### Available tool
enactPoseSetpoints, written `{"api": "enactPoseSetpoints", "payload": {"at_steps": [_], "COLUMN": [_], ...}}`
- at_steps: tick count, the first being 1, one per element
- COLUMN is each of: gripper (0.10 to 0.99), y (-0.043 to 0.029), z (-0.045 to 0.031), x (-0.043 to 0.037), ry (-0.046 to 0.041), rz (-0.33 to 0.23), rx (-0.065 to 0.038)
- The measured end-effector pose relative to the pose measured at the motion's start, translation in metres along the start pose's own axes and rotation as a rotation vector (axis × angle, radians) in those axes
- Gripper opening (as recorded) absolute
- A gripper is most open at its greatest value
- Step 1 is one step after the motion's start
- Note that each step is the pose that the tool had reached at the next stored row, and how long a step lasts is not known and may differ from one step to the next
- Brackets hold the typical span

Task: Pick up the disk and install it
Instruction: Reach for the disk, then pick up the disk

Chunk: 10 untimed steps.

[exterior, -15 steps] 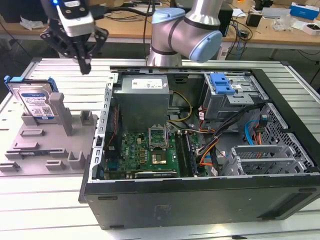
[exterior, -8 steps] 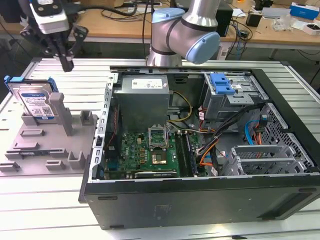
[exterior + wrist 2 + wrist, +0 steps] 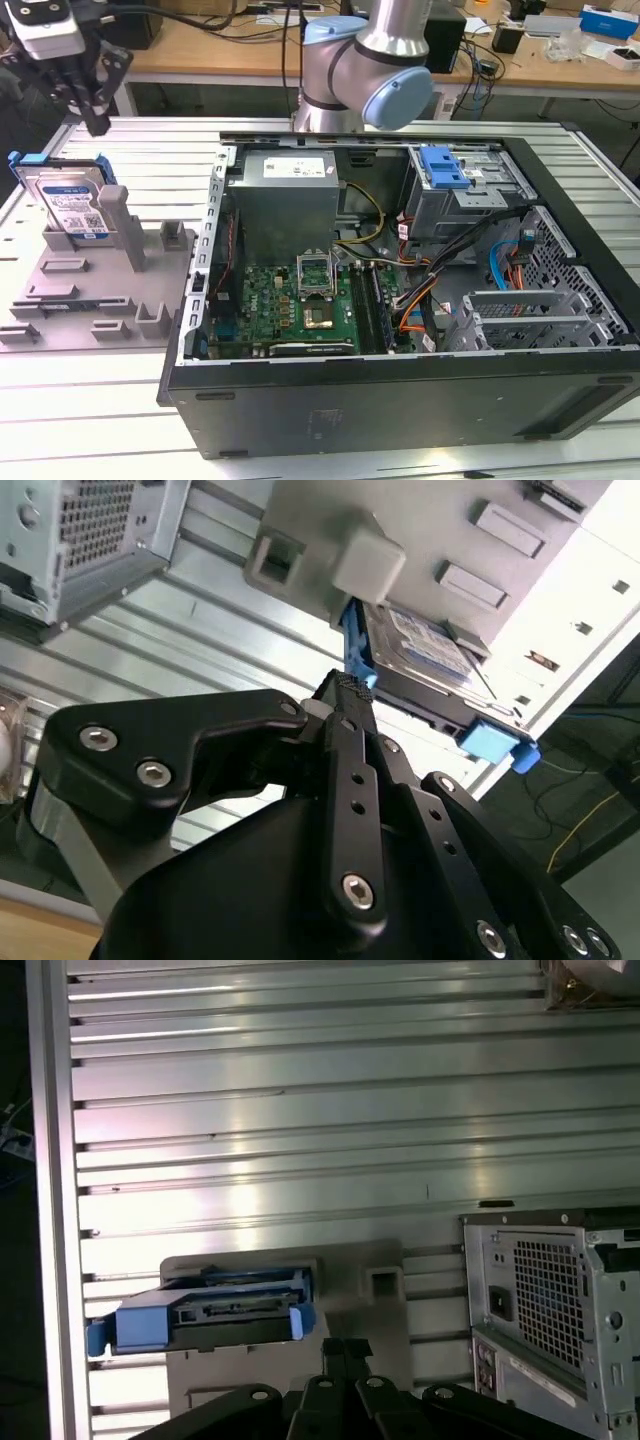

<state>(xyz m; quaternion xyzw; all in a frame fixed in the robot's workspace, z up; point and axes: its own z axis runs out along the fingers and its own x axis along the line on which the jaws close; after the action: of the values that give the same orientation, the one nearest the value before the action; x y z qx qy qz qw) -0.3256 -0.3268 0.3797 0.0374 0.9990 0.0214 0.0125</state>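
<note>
Jaws are pressed together and hold nothing; in the first wrist view the fingertips point(image 3: 334, 1352) meet with no gap. Below them, apart and untouched, the disk point(image 3: 70, 200) stands on edge, its blue carrier uppermost. It is slotted between the posts of a grey fixture point(image 3: 100, 290) on the slatted tabletop point(image 3: 100, 420). In both wrist views it sits to one side of the jaws point(image 3: 430, 650) point(image 3: 210, 1315).

Judging from this, the main risk is a descent with the jaws closed. They would strike the carrier's top edge instead of straddling it, and could rock the disk in its slot or knock it over. A grip on the thin blue frame alone could flex and let the drive slip.

Well apart from the jaws, beyond the fixture, the computer case point(image 3: 400, 400) lies open on its side. It holds a grey power supply point(image 3: 285, 190), a green motherboard point(image 3: 290, 300) and a metal drive cage point(image 3: 470, 205) with a blue latch point(image 3: 445, 165). Loose cables point(image 3: 440, 270) lie beside the cage and could snag a disk being carried in. I cannot tell whether the cage bay is free.
</note>
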Motion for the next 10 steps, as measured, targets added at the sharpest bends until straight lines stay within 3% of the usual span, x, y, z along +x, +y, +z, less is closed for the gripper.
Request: {"api": "enactPoseSetpoints", "payload": {"at_steps": [4, 10], "gripper": [0.106, 0.106], "y": [0.0064, 0.0062], "z": [0.0013, 0.0013], "x": [0.0168, 0.0199], "ry": [0.0002, 0.0], "rz": [0.0, 0.0], "rx": [0.0, 0.0]}}
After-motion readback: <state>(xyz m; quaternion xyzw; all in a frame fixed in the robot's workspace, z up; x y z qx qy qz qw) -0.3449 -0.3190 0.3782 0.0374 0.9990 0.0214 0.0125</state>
